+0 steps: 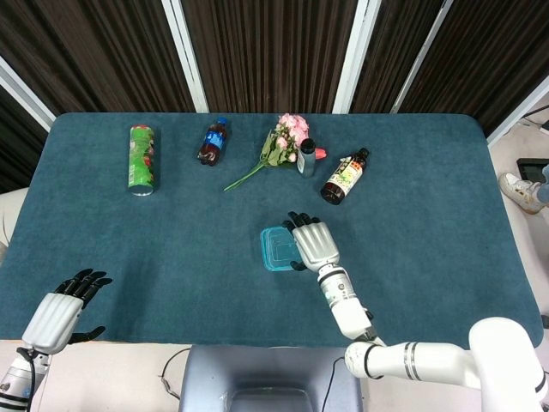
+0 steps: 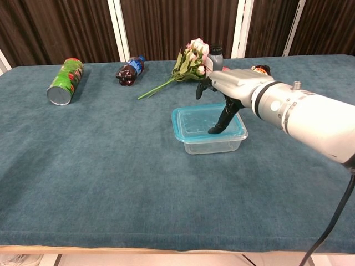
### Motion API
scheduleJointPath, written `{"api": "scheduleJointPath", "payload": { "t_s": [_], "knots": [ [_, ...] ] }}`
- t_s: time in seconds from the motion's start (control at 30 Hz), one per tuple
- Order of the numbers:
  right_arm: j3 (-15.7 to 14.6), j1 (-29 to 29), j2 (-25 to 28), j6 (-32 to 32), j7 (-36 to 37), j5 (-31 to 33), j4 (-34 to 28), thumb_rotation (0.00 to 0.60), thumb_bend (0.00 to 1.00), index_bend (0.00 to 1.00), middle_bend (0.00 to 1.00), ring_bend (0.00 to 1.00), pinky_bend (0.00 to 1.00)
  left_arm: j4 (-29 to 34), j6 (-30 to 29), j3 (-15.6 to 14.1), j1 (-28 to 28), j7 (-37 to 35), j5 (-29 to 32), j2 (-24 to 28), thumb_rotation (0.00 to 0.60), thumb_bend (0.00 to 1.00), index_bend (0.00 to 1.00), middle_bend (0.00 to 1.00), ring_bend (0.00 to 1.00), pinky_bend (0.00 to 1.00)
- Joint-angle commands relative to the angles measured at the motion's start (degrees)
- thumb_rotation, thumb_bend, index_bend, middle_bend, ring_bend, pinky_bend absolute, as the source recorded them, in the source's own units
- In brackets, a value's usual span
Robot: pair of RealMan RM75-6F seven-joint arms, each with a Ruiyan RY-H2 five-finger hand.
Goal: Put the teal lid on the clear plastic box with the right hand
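Chest view: my right hand (image 2: 232, 88) hovered over the box (image 2: 213, 142), fingers spread, one fingertip (image 2: 214, 131) pressing the lid (image 2: 194, 123) | lid sat on the box, mid-table | head view: left hand (image 1: 62, 307) spread, holding nothing, near the table's (image 1: 171, 257) front edge

Three bottles (image 1: 214, 142) (image 1: 345, 177) (image 1: 306, 158), one can (image 1: 141, 160), one bouquet (image 1: 281, 147), one lidded box (image 2: 209, 130).

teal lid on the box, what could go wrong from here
The right hand presses one fingertip on the teal lid, so the far corners may stay unsealed. Pressing harder could slide the clear plastic box on the cloth. Lifting away, the hand might brush the flowers just behind.
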State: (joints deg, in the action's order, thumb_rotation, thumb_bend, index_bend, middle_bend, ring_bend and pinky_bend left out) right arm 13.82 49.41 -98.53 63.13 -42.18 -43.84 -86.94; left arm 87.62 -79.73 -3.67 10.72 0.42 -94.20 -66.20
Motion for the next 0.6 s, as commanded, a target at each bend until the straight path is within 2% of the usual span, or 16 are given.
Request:
{"api": "scheduleJointPath", "payload": {
  "t_s": [0.03, 0.6],
  "knots": [
    [-0.13, 0.08, -0.30, -0.74, 0.73, 0.18, 0.87, 0.600, 0.32, 0.39, 0.25, 0.22, 0.41, 0.07, 0.05, 0.01, 0.02, -0.02, 0.06, 0.04, 0.600, 0.74, 0.23, 0.17, 0.12, 0.30],
    [-1.32, -0.01, -0.98, -2.07, 1.81, 0.10, 2.81, 0.600, 0.32, 0.39, 0.25, 0.22, 0.41, 0.06, -0.10, -0.08, -0.10, -0.25, -0.02, 0.18, 0.600, 0.74, 0.23, 0.17, 0.12, 0.30]
  ]
}}
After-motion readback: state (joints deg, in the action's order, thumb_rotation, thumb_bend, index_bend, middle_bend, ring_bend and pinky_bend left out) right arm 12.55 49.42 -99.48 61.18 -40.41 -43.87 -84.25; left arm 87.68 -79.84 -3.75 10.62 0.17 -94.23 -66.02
